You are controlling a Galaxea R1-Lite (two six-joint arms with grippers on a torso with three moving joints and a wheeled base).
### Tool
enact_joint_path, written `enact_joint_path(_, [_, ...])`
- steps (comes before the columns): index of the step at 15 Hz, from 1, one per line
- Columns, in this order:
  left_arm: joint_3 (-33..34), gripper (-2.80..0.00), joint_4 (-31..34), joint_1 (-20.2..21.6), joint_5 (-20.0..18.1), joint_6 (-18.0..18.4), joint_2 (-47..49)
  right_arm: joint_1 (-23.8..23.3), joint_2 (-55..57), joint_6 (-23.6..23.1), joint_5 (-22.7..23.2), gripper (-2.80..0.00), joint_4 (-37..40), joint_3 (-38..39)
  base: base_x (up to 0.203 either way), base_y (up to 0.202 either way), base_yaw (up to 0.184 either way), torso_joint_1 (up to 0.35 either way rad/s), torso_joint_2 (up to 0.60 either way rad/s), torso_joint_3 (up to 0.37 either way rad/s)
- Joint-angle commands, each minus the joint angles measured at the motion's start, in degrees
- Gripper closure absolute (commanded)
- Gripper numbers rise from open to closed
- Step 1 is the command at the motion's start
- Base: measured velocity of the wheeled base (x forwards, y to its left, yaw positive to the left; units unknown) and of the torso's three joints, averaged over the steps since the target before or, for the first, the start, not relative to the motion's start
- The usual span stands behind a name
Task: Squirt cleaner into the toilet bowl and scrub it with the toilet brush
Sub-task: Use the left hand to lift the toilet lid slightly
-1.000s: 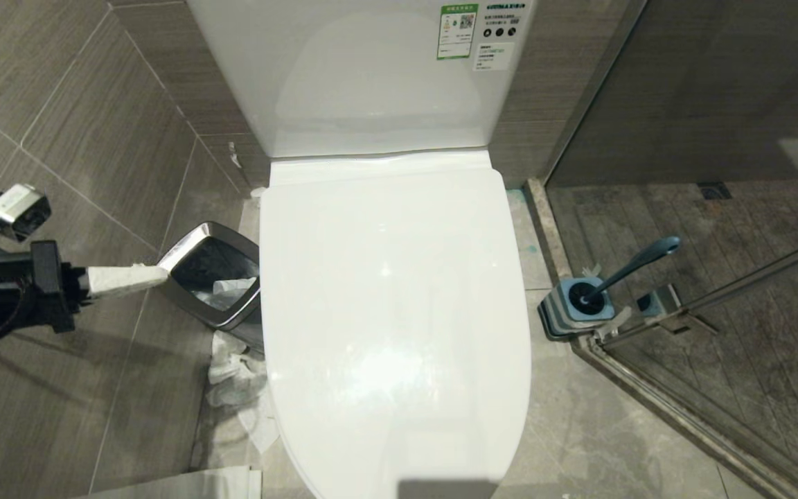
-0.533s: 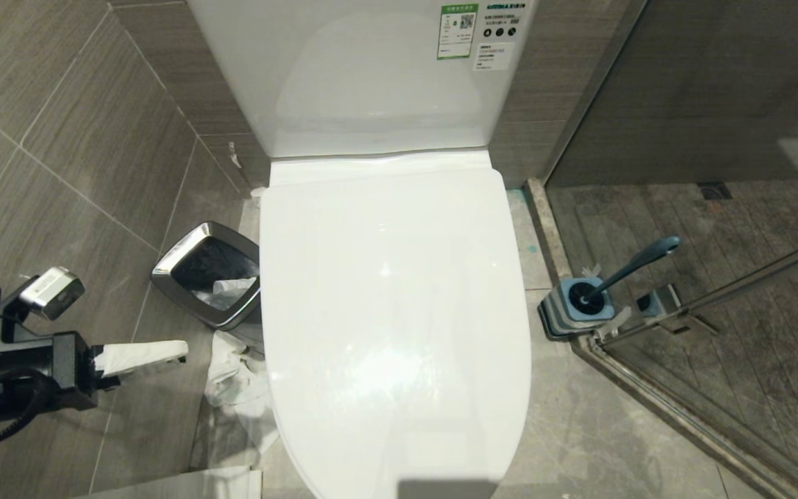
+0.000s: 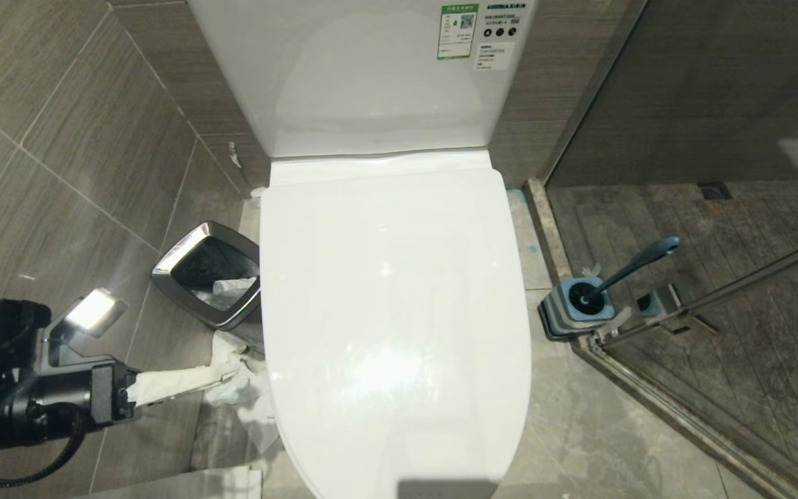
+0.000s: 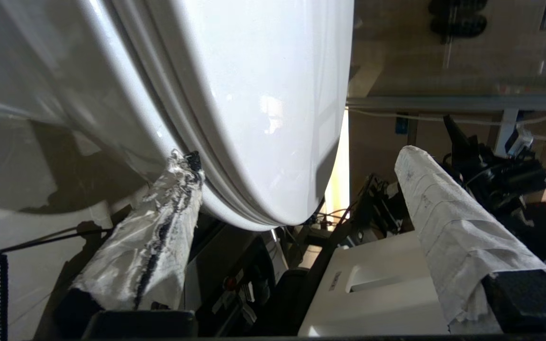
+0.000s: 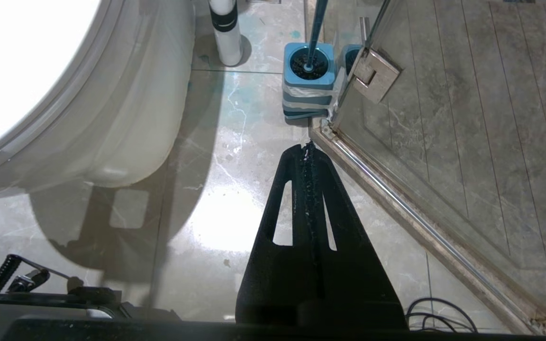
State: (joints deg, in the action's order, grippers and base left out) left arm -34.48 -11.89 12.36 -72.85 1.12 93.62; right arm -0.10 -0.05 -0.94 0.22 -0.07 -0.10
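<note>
Spread wide, the left gripper's (image 4: pixel 296 180) 2 paper-wrapped fingers (image 4: pixel 154 246) are still short of the front-side edge of the toilet's (image 3: pixel 399 104) shut lid (image 4: pixel 263 94): 1 fingertip is still a little way from the seam under the lid, the other hangs clear of the lid's rim. It holds nothing.

My guess is the step is lifting the lid, since the bowl is covered. To do it well, that lower fingertip should slip into the seam under the lid only, not under the seat as well, then close gently and swing up toward the tank. The glossy plastic looks slippery, so a shallow bite may slide off.

Just beside the gripper lie crumpled tissues (image 3: pixel 240 378); a bin (image 3: pixel 208 274) stands beyond them. The brush (image 3: pixel 638 263) stands in its holder (image 3: pixel 565 312) across the toilet, well apart. A cleaner bottle (image 5: pixel 223 28) may stand near the holder. The right gripper (image 5: pixel 308 149) hangs pinched together, parked low, pointing at the holder.
</note>
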Motion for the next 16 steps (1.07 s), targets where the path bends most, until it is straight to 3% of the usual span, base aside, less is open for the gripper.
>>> enact_joint_path(1, [0.69,-2.80,-2.05,-2.44,-0.28,0.01,1.60,0.01,0.05,-0.03,0.04,0.00,-0.01,0.01,0.000,0.000,0.000,0.000,0.00,0.000])
enact_joint_path(8, [0.31,-2.80,-5.52,-4.71,2.70,0.28,5.68,0.01,0.05,-0.03,0.04,0.00,-0.01,0.01,0.000,0.000,0.000,0.000,0.00,0.000])
enact_joint_path(16, [-0.33,-2.80,-5.52,-6.53,2.83,0.29,7.64,0.01,0.05,-0.03,0.04,0.00,-0.01,0.01,0.000,0.000,0.000,0.000,0.00,0.000])
